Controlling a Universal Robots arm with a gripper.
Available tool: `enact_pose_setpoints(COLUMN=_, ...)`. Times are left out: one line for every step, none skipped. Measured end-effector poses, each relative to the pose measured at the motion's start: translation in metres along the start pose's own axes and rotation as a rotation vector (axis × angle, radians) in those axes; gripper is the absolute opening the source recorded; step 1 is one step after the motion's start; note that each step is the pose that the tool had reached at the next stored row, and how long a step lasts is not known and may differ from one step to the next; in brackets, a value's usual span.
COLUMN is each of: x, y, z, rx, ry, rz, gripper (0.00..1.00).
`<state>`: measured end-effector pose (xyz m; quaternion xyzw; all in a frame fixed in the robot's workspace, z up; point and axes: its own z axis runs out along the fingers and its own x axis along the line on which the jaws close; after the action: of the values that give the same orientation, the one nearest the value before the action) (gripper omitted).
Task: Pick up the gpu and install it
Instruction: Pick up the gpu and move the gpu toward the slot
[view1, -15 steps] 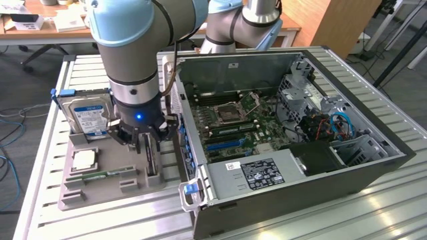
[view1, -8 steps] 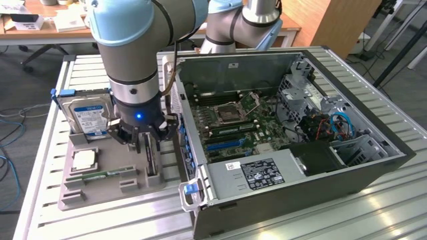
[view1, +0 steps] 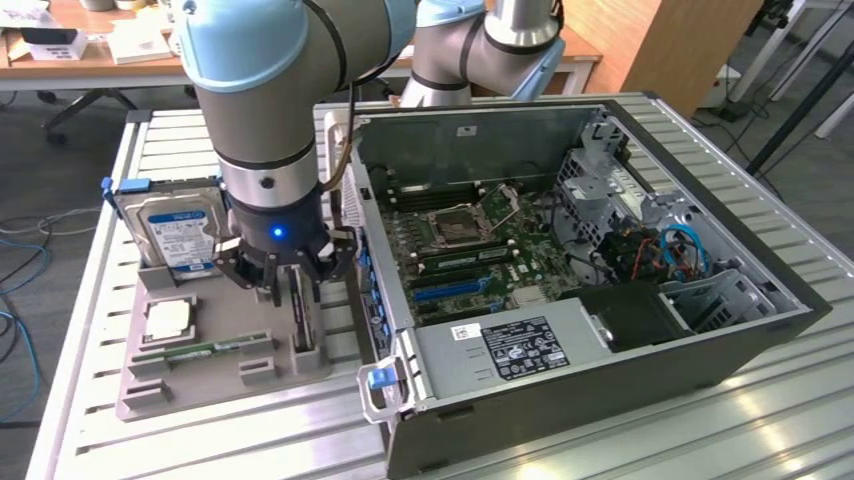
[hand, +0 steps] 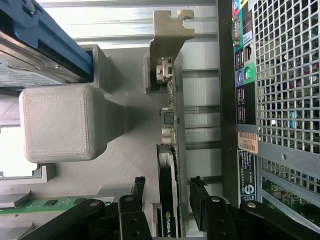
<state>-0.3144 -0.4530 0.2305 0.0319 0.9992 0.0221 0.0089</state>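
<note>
Open robot gripper (view1: 296, 290) straddles the gpu (view1: 303, 330), which stands on edge in a grey holder (view1: 200, 375) beside the open computer case (view1: 601, 400).
From the exterior view, the arm hides only the far end of the card. The wrist view shows it edge-on: thin and dark, with a pale metal bracket (hand: 170, 35) at one end. One black finger (hand: 137, 195) sits on each side, set wide and seemingly not touching.

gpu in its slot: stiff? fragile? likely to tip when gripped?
Probably stiff: the gpu is a flat board with a metal bracket. Likely fragile: small parts line its exposed edge. Thin and standing on edge in the holder, it may tilt if fingers close unevenly.
</note>
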Motion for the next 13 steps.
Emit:
enact_pose_setpoints(x=0.0, y=0.0, z=0.0, rx=0.0, ry=0.0, rz=0.0, gripper=0.49)
enact_pose_setpoints(x=0.0, y=0.0, z=0.0, rx=0.0, ry=0.0, rz=0.0, gripper=0.49)
enact_pose_setpoints(x=0.0, y=0.0, z=0.0, rx=0.0, ry=0.0, rz=0.0, gripper=0.49)
enact_pose_setpoints(x=0.0, y=0.0, z=0.0, rx=0.0, ry=0.0, rz=-0.002, gripper=0.49)
enact_pose_setpoints(x=0.0, y=0.0, z=0.0, rx=-0.0001, ry=0.0001, rz=-0.003, gripper=0.49)
enact_pose_setpoints(x=0.0, y=0.0, z=0.0, rx=-0.0001, ry=0.0002, rz=-0.004, gripper=0.49)
enact_pose_setpoints(x=0.0, y=0.0, z=0.0, rx=-0.0001, ry=0.0002, rz=-0.005, gripper=0.49)
enact_pose_setpoints(x=0.0, y=0.0, z=0.0, rx=-0.0001, ry=0.0002, rz=-0.005, gripper=0.49)
enact_pose_setpoints(x=0.0, y=0.0, z=0.0, rx=-0.0001, ry=0.0002, rz=-0.005, gripper=0.49)
enact_pose_setpoints(x=0.0, y=0.0, z=0.0, rx=-0.0001, ry=0.0002, rz=-0.005, gripper=0.49)
enact_pose_setpoints(x=0.0, y=0.0, z=0.0, rx=-0.0001, ry=0.0002, rz=-0.005, gripper=0.49)
enact_pose_setpoints(x=0.0, y=0.0, z=0.0, rx=-0.0001, ry=0.0002, rz=-0.005, gripper=0.49)
enact_pose_setpoints(x=0.0, y=0.0, z=0.0, rx=-0.0002, ry=0.0003, rz=-0.005, gripper=0.49)
